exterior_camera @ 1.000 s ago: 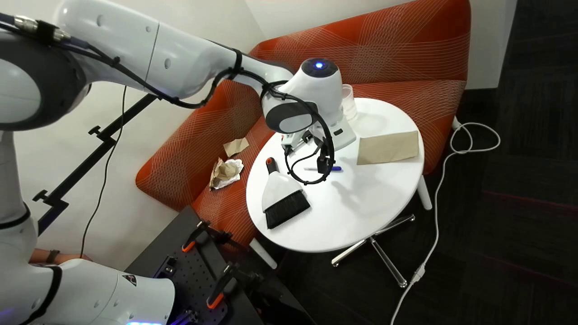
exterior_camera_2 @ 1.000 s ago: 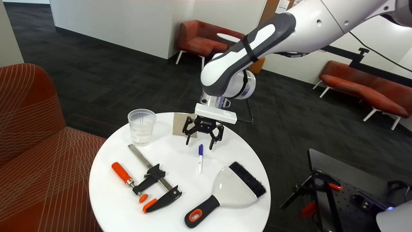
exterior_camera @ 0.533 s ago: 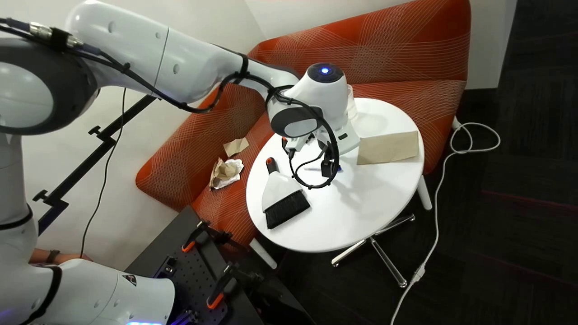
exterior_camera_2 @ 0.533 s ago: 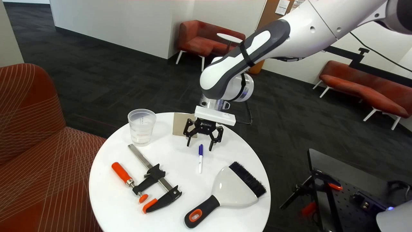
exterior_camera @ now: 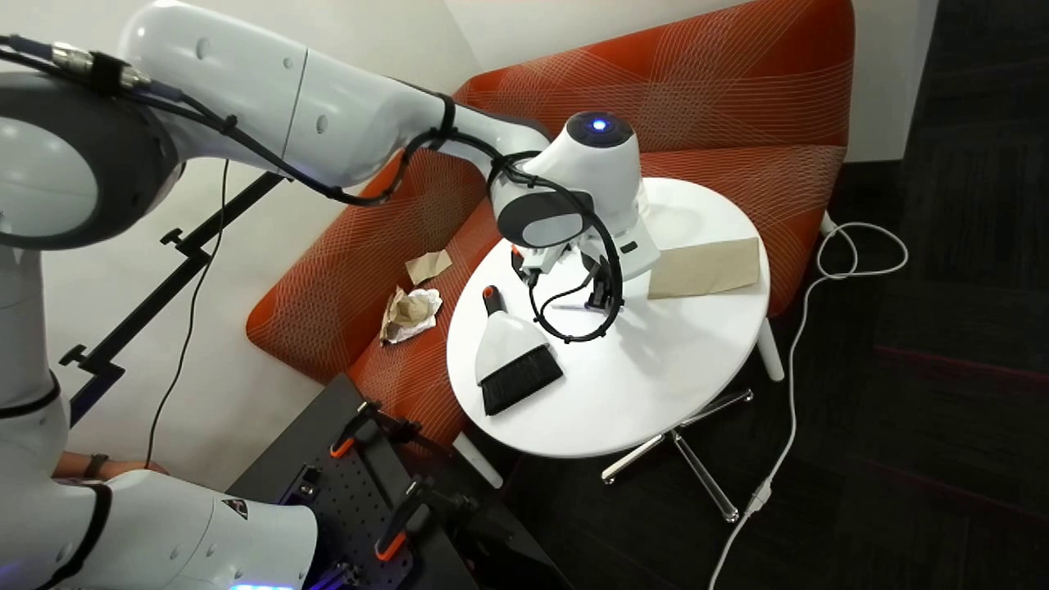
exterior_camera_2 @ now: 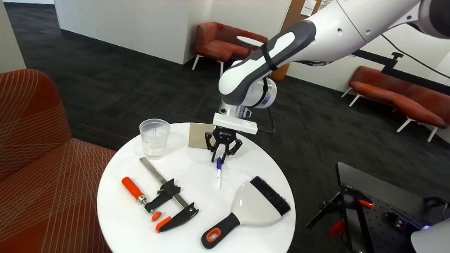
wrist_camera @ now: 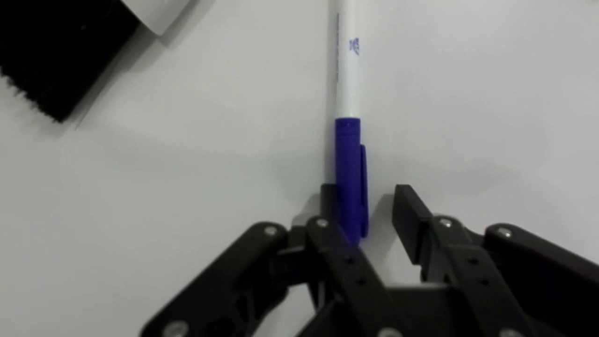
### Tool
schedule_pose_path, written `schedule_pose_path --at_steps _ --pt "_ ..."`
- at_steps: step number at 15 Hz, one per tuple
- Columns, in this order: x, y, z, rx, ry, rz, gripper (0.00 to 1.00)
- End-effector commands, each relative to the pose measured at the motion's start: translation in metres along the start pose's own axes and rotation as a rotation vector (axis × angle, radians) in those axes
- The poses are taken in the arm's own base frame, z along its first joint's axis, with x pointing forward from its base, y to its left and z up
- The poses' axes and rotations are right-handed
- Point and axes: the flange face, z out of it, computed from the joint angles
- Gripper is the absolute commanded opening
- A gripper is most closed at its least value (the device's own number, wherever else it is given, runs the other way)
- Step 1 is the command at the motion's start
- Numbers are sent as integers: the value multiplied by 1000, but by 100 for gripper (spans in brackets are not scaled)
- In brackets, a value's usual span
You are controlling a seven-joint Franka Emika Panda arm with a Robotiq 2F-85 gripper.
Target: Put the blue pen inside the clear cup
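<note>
Closer together than 0.5 seconds ago, the 2 fingers (wrist_camera: 414, 224) of the pincer (wrist_camera: 366, 202) now stand either side of the pen (wrist_camera: 347, 122), at its blue cap (wrist_camera: 347, 159). From the wrist view we see 1 finger right up against the cap, while a gap parts the other from it. So we judge the pincer drawn well in but short of a pinch, with the pen lying flat on the counter (exterior_camera_2: 190, 165), cap end between the tips. Its white barrel (wrist_camera: 348, 70) runs out ahead of the pincer, and we can spot small blue print on it.

Well apart from the pincer, to its left in an exterior view, the cup (exterior_camera_2: 155, 138) stands upright. In that view we also find the clamp (exterior_camera_2: 170, 189) toward the camera and left of the pincer, and the brush (exterior_camera_2: 255, 205) toward the camera and right. Brown paper (exterior_camera_2: 198, 136) lies just behind the pincer, partly covered by it. Past the pincer in an exterior view, a red sofa (exterior_camera: 737, 90) curves round the counter, and we see 2 scraps (exterior_camera: 429, 267) resting on its seat.
</note>
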Motion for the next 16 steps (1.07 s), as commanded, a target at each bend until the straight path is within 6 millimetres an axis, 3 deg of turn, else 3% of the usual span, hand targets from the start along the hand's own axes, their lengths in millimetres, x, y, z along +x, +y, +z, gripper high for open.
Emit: schedule_pose_path --at_steps 1,2,5,8,16 --pt "4 -3 -1 -3 -18 2 5" --pt "4 -3 -1 -3 -15 3 1" --pt "-2 -4 -9 -1 -4 6 5" --pt "-13 -8 -28 25 20 -7 5" --pt "-47 -28 -128 188 216 -72 5"
